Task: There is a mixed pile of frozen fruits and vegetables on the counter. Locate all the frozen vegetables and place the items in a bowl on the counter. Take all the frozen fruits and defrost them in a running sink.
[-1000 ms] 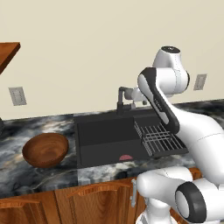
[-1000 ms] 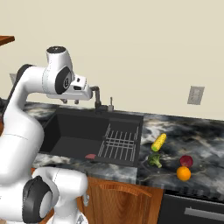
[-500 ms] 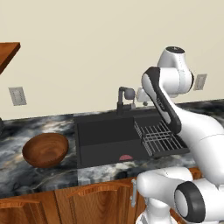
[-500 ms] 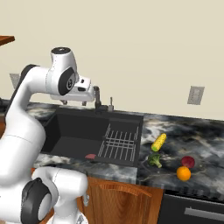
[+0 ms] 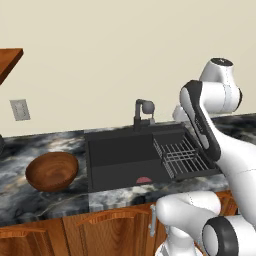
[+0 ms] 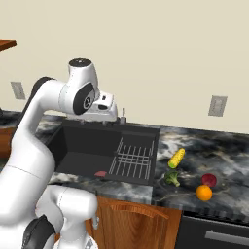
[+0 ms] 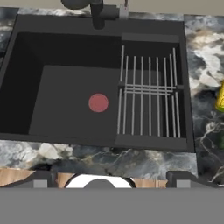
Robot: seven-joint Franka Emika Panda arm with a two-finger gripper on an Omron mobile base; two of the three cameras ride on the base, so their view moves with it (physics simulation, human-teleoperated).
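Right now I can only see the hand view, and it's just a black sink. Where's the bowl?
Observer: The bowl sits on the counter, on the side of the sink away from the wire rack. It looks empty.
Operator: Where are the fruits?
Observer: The red ball and the orange ball lie together on the counter past the rack side.
Operator: Any veggies there?
Observer: A dark green piece lies by the corn cob, closer to the sink than the balls.

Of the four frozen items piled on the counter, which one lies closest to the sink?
The corn cob, yellow with a green end. It lies nearest the sink; the broccoli piece is next, while the red ball and orange ball lie farther off.
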